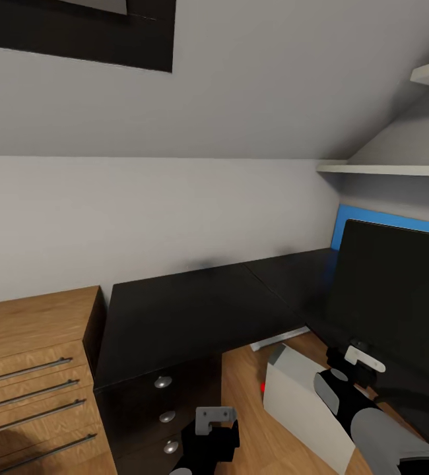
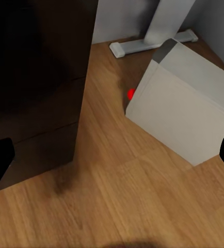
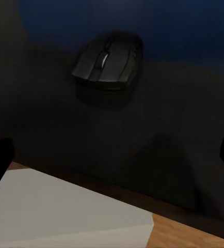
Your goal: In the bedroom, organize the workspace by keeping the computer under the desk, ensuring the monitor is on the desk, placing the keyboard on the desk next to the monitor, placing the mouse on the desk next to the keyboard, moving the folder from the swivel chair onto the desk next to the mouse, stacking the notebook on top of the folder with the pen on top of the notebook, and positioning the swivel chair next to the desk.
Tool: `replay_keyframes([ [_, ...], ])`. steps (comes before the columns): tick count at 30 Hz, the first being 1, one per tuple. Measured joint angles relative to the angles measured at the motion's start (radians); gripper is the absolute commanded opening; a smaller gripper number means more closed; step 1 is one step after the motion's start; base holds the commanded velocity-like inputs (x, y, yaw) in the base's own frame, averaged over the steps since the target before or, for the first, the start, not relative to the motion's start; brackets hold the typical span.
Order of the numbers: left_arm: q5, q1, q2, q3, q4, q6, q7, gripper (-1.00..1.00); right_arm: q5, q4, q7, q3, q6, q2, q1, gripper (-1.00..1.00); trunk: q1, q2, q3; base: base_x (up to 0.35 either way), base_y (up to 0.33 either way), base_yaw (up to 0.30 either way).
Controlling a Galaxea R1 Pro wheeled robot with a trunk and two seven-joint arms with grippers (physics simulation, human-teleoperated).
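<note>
- Right gripper (image 3: 112,155) open above desk (image 1: 188,310) edge; we see mouse (image 3: 108,61) on it.
- Left gripper (image 2: 112,155) open over floor (image 2: 117,206).
- Computer (image 2: 181,111) on floor under desk.
- Monitor (image 1: 393,290) on desk's right side.

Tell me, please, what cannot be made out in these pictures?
- Wide black flat monitor: cut off by the head view's right edge.
- Light grey box-shaped computer: partly hidden behind the right arm, head view.
- Left gripper and right gripper: fingers cropped at the wrist views' edges, so their state is unclear.
</note>
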Motion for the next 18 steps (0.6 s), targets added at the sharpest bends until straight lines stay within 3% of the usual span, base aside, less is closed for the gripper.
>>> replay_keyframes([
  [6, 0.0, 0.0, 0.0, 0.0, 0.0, 0.0, 0.0, 1.0, -0.001, -0.006, 0.01, 0.0, -0.013, 0.001, 0.0, 1.0, 0.0, 0.0, 0.0, 0.0, 0.0, 0.0],
  [11, 0.0, 0.0, 0.001, 0.0, -0.001, 0.0, 0.0, 1.0, -0.002, -0.005, 0.043, 0.002, -0.092, 0.004, 0.0, 1.0, 0.0, 0.0, 0.0, 0.0, 0.0, 0.0],
  [15, 0.0, 0.0, 0.001, 0.0, -0.001, 0.0, 0.0, 1.0, -0.002, -0.005, 0.047, 0.002, -0.106, 0.004, 0.0, 1.0, 0.0, 0.0, 0.0, 0.0, 0.0, 0.0],
  [18, -0.001, 0.0, 0.0, 0.0, 0.0, 0.0, 0.0, 1.0, -0.003, -0.005, 0.049, 0.001, -0.112, 0.004, 0.0, 1.0, 0.011, -0.021, -0.009, 0.0, 0.0, 0.0],
])
